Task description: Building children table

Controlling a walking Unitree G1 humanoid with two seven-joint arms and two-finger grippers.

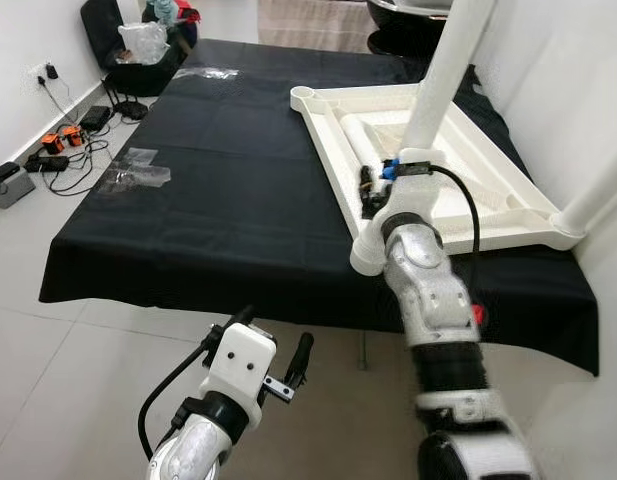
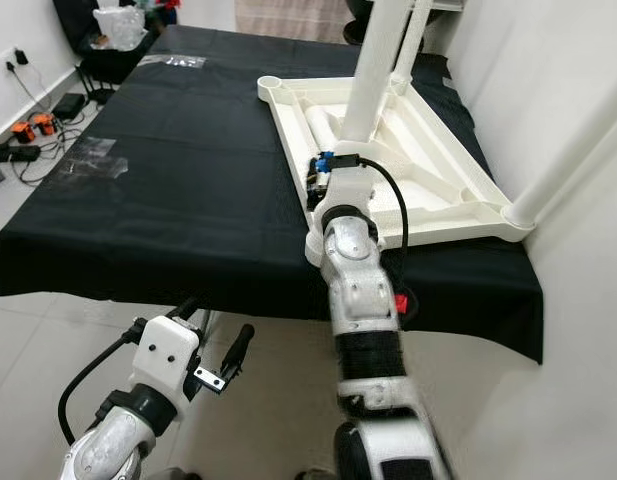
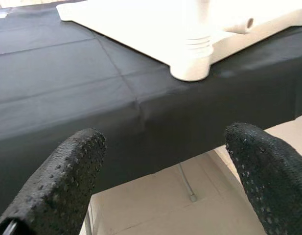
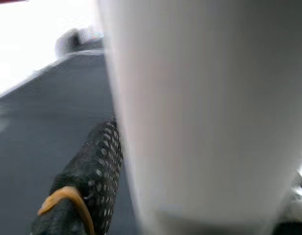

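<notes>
A white children's tabletop [image 1: 319, 140] lies upside down on the black-clothed table [image 1: 218, 200]. A white table leg [image 1: 445, 70] rises slanted from near its front left corner socket [image 1: 369, 256]. My right gripper [image 1: 374, 192] is shut on the lower end of this leg; in the right wrist view a black finger [image 4: 89, 176] presses against the leg [image 4: 199, 112]. A second white leg [image 1: 598, 190] stands at the front right corner. My left gripper [image 1: 274, 338] hangs open and empty in front of the table's front edge, with the corner socket [image 3: 192, 63] ahead of it.
Clear plastic bags [image 1: 134, 176] lie on the cloth at the left. Cables and chargers [image 1: 58, 146] are on the floor at the left wall. A black seat with bags [image 1: 138, 50] stands at the far left. A white wall runs close on the right.
</notes>
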